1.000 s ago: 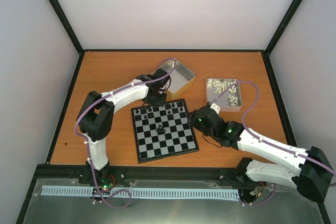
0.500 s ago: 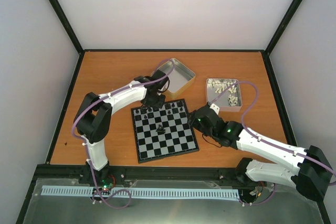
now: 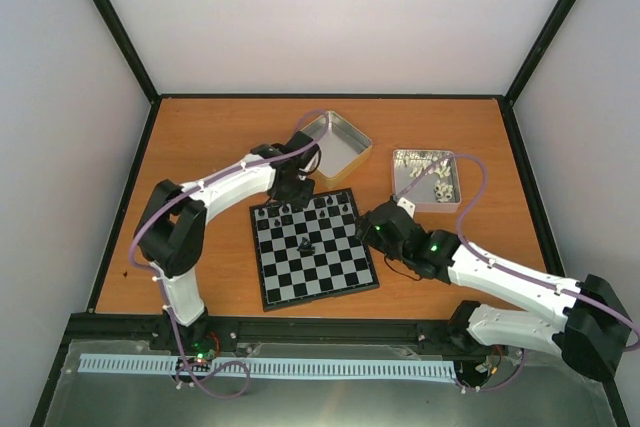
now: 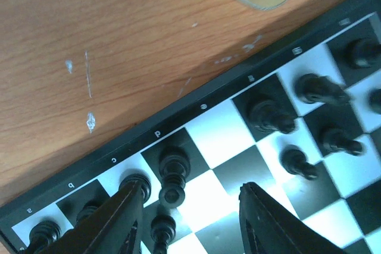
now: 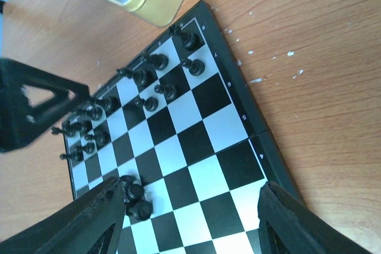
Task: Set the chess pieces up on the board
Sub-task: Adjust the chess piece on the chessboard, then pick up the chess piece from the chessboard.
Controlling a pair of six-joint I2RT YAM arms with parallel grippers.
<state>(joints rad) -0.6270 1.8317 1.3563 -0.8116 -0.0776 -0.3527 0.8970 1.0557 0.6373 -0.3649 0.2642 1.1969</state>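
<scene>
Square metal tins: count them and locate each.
2. One square metal tin sits beyond the checkered chessboard's far edge; the other, right of it, holds pale pieces.

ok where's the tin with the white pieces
In the top view, the tin of pale pieces sits on the table past the far right corner of the board, the other tin to its left.

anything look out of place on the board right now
A small clump of black pieces sits in the middle of the board, apart from the other pieces lined up along its far rows.
</scene>
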